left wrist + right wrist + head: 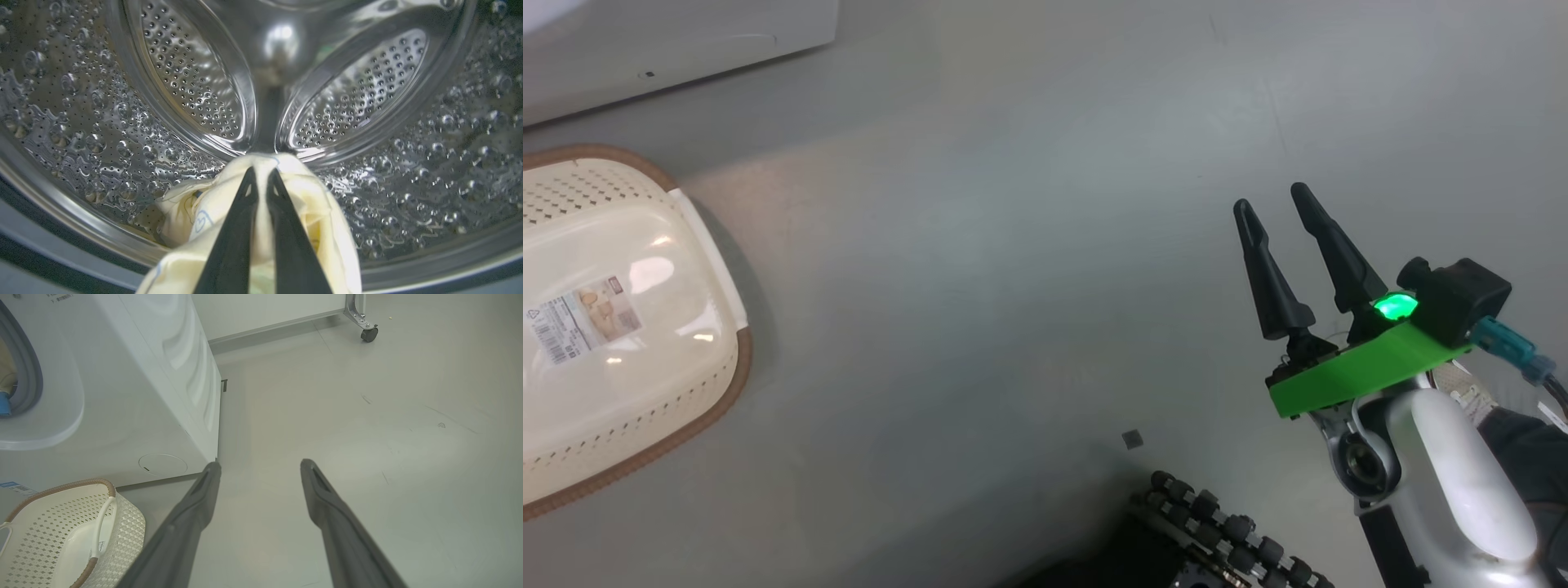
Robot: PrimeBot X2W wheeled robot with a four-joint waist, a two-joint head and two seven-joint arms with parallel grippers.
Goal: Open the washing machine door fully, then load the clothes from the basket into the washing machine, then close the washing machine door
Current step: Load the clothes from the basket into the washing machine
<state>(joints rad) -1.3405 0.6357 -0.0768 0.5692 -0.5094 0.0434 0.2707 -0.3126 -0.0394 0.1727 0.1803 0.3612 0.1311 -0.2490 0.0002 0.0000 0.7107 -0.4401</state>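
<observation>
Floor (1013,245): pale grey, and everything we record stands on it.

The washing machine (122,375): a white box at the left of the right wrist view, cut off at the top and left edges. We see its side panel, the small round lower hatch (162,464) and a slice of the grey door seal (30,375). Behind the seal are a tan patch and a blue patch, too little of either for us to identify.

Drum (102,122): perforated steel that takes up most of the left wrist view. The lip crosses the bottom of that view.

The basket (572,188): on the floor in front of the machine, near the hatch, and cut off at the left edge of the head view. Its brown rim, white handle and bottom label (584,318) are clear. From the head view alone we cannot tell whether we are looking into it or onto its underside.

The clothes (310,204): cream-yellow cloth with faint blue line prints, bunched over the drum lip and partly inside the drum. The lower part runs out of view.

Left gripper (261,173): fingers drawn almost together, tips inside the drum mouth. The cloth gathers right up to them and appears pinched. The fingers hide the contact itself.

Right gripper (1270,196): fingers spread wide with nothing between them, over bare floor and well apart from the basket.

Small items: a caster (369,334) on a frame leg that is cut off, and a dark square speck (1132,439) we cannot identify.
</observation>
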